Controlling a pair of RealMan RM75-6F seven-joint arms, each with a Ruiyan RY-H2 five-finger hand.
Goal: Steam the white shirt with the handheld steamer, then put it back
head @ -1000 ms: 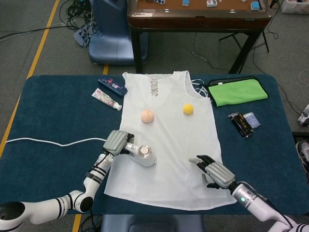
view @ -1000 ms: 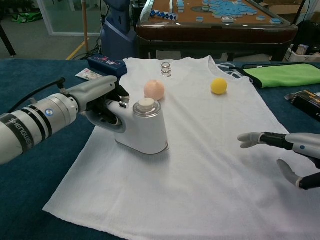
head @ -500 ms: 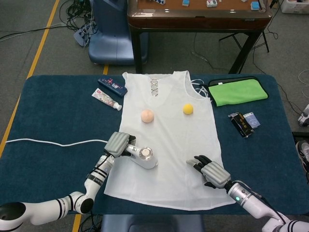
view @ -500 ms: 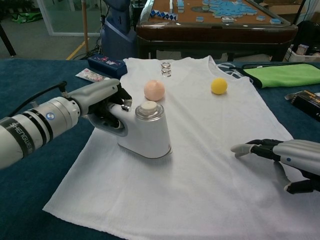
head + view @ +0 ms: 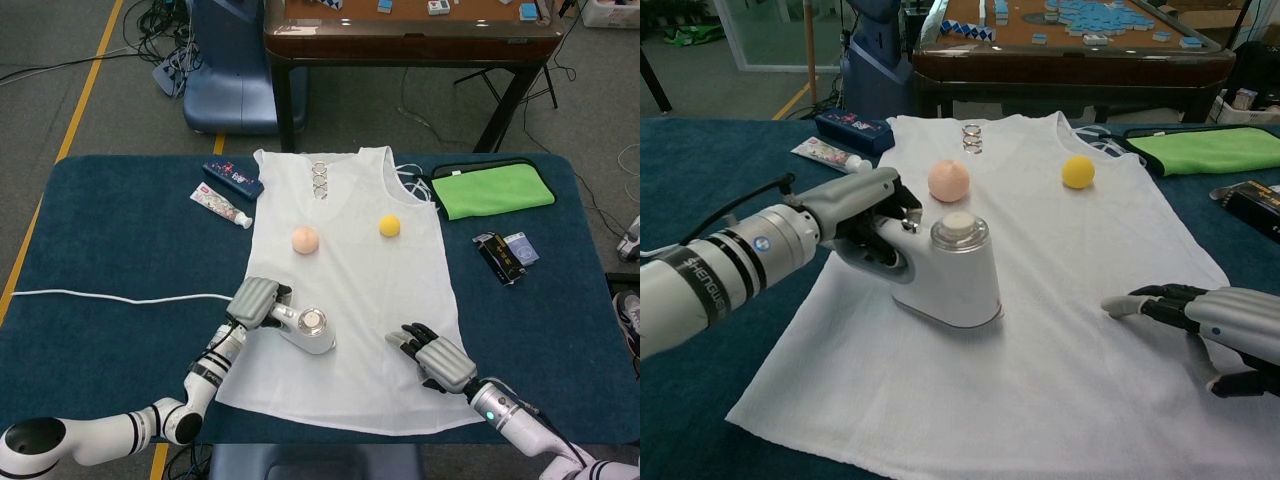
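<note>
Left robot hand [image 5: 865,205] was wrapped around the grey rear handle of the white handheld steamer with the round silver-rimmed cap [image 5: 952,272], fingers clamped on it. The steamer stood upright, its flat base on the white sleeveless shirt [image 5: 355,300], which was spread flat on the dark blue surface [image 5: 110,235]. Steamer position: lower-left quarter of the shirt, just inside its left edge.

Key relation: the steamer's long axis ran from the handle at the left robot hand out toward the shirt's middle and right side, nose pointing away from the hand. Most of the cloth lay ahead of the nose and up toward the collar, so my read is the next stroke goes outward along that axis.

Off that path sat a peach-coloured ball [image 5: 948,180], just beyond the steamer toward the collar, and a yellow ball [image 5: 1077,171] further right. Both were on the shirt and apart from the steamer.

Right robot hand [image 5: 1215,325] lay palm-down with fingers spread, holding nothing, at the shirt's lower-right edge. Its fingertips touched the cloth. It was well apart from the steamer, so the left was the nearer hand.
</note>
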